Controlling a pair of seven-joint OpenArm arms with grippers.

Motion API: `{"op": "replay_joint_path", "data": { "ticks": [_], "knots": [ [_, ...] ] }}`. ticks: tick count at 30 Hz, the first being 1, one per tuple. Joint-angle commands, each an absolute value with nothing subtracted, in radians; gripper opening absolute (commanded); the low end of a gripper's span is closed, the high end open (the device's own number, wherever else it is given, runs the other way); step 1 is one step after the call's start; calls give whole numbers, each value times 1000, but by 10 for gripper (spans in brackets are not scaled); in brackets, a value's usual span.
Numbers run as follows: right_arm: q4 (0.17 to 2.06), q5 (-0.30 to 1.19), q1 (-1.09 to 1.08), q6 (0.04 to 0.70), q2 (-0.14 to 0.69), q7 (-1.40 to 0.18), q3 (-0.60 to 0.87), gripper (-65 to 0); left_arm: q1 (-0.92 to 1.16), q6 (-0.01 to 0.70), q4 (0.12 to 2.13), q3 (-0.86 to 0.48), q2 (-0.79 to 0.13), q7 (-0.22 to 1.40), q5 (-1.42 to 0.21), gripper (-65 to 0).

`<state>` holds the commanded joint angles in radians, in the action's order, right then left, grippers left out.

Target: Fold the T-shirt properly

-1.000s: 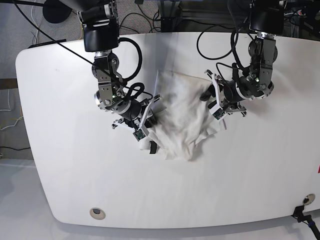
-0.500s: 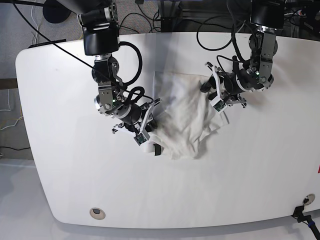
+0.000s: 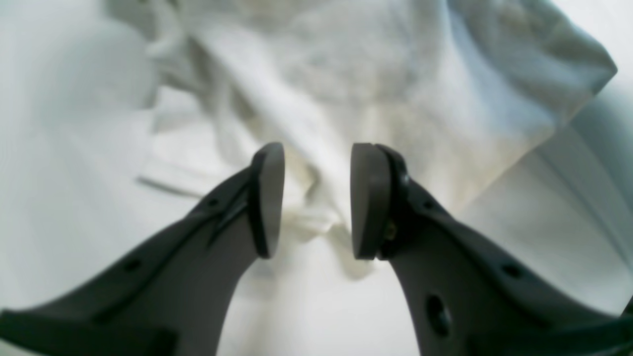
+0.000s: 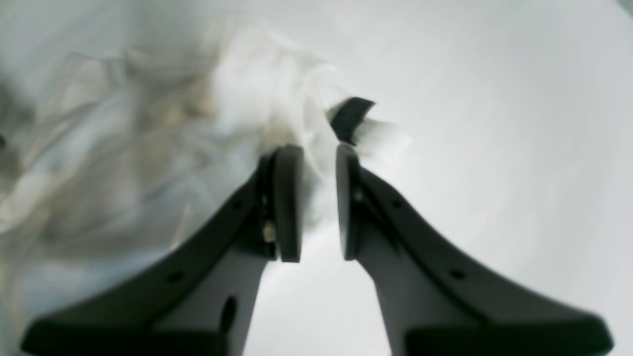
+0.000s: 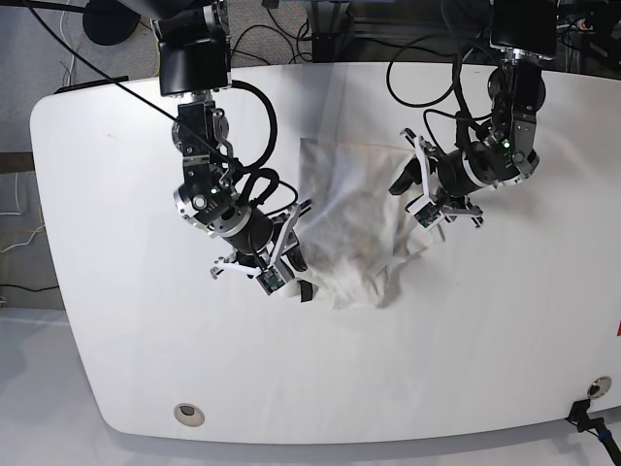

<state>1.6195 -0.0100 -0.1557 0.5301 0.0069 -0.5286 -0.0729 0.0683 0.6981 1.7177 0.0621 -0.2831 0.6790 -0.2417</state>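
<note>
The T-shirt (image 5: pixel 349 228) lies crumpled in the middle of the white table, plain white side showing and no print visible. My right gripper (image 5: pixel 294 277) is at its front left edge. In the right wrist view, this gripper (image 4: pixel 317 163) is slightly open at the T-shirt (image 4: pixel 148 148) next to a black label (image 4: pixel 348 118). My left gripper (image 5: pixel 419 199) sits at the shirt's right side. In the left wrist view, the left gripper (image 3: pixel 319 163) is open, its pads standing either side of a fold of the T-shirt (image 3: pixel 346 89).
The white table (image 5: pixel 505 330) has a round hole (image 5: pixel 189 415) near the front left edge. A black clamp (image 5: pixel 587 413) sits at the front right corner. Cables and both arm bases crowd the back edge.
The right gripper has pulled the shirt's front left edge slightly toward the table's front. The left gripper shifted up, then back. The shirt now lies a little more spread out.
</note>
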Motion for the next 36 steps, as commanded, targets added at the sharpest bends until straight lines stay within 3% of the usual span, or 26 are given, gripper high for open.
{"op": "replay_joint_path", "data": {
  "ticks": [9,14,20,33,36],
  "knots": [
    [1833,-12,36,527,12,-529,-70,-543,205,698,1837,-116,-282,677,-242,-456],
    [1943,-12,173,424,42,-524,-70,-543,282,697,1879,-193,-274,647,-243,-457],
    [1969,-5,280,340,74,-504,-41,-538,392,697,1882,-254,-255,415,-242,-457],
    [1968,-1,453,349,71,-292,208,-541,545,697,1883,-371,-254,222,-246,-457],
    [1968,-1,512,349,71,-228,229,-541,599,698,1888,-423,-205,213,-246,-457]
  ]
}}
